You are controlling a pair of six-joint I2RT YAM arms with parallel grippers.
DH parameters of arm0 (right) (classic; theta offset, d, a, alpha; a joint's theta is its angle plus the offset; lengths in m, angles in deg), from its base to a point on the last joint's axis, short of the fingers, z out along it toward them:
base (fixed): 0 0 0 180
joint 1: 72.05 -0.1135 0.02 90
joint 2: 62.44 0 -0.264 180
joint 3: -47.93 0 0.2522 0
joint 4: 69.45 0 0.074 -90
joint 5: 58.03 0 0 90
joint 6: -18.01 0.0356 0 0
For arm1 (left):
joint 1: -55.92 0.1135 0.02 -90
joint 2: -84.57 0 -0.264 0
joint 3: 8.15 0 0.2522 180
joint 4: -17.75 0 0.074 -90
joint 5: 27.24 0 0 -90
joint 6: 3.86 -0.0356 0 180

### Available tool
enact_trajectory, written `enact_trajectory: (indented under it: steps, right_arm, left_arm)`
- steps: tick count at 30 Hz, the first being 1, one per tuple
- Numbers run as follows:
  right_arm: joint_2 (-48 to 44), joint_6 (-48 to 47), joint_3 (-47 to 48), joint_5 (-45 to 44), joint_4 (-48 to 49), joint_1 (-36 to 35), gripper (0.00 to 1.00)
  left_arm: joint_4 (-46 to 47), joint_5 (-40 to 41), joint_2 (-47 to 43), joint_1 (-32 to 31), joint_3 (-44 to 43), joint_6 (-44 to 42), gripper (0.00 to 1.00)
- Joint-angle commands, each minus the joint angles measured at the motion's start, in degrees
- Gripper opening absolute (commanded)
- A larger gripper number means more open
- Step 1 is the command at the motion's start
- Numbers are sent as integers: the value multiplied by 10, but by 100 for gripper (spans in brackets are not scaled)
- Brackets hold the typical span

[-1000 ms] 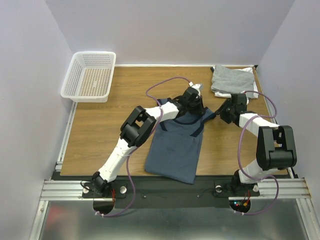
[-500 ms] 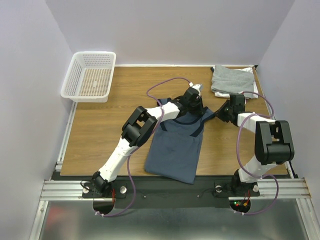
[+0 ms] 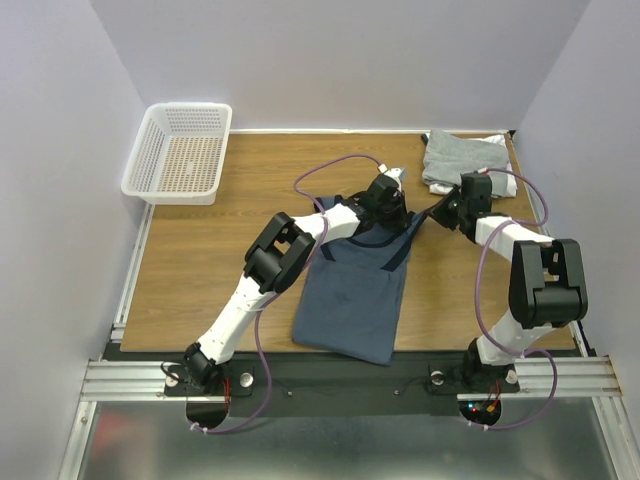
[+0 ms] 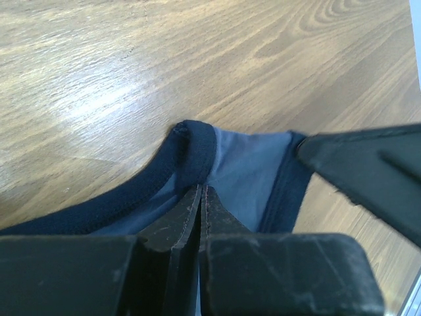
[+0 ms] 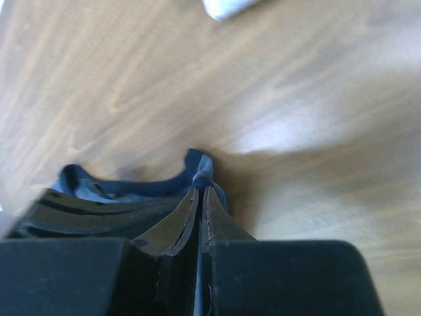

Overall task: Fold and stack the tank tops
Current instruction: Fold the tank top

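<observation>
The navy blue tank top [image 3: 350, 300] lies flat in the middle of the table, hem towards the arms. My left gripper [image 3: 386, 203] is shut on the cloth by its right shoulder strap; in the left wrist view the jaws [image 4: 202, 192] pinch the blue cloth [image 4: 247, 168] just below the dark trim. My right gripper [image 3: 441, 212] is shut on the right strap, and the pinched navy strap [image 5: 201, 166] bunches at the fingertips [image 5: 200, 191]. A folded light grey tank top [image 3: 462, 158] rests on a white one [image 3: 506, 186] at the back right corner.
A white mesh basket [image 3: 180, 152] stands at the back left, partly over the table's edge. Purple cables loop from both wrists above the cloth. The wooden table [image 3: 210, 260] shows bare on the left. Grey walls close in on three sides.
My right gripper has closed on the right strap and moved a little towards the back, drawing that shoulder with it. The left gripper has stayed in place, still gripping.
</observation>
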Motion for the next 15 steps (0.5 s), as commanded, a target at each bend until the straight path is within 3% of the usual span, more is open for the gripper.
enact_trajectory:
  steps: [1, 11, 15]
  right_arm:
    - [10, 12, 49, -10, 11, -14, 5]
    - [56, 11, 99, -42, -17, -50, 6]
    - [71, 10, 107, -46, -20, -57, 6]
  left_arm:
    - [6, -5, 1, -4, -29, -7, 13]
    - [22, -8, -6, -7, -15, -10, 13]
    - [35, 8, -24, -7, 4, -11, 18]
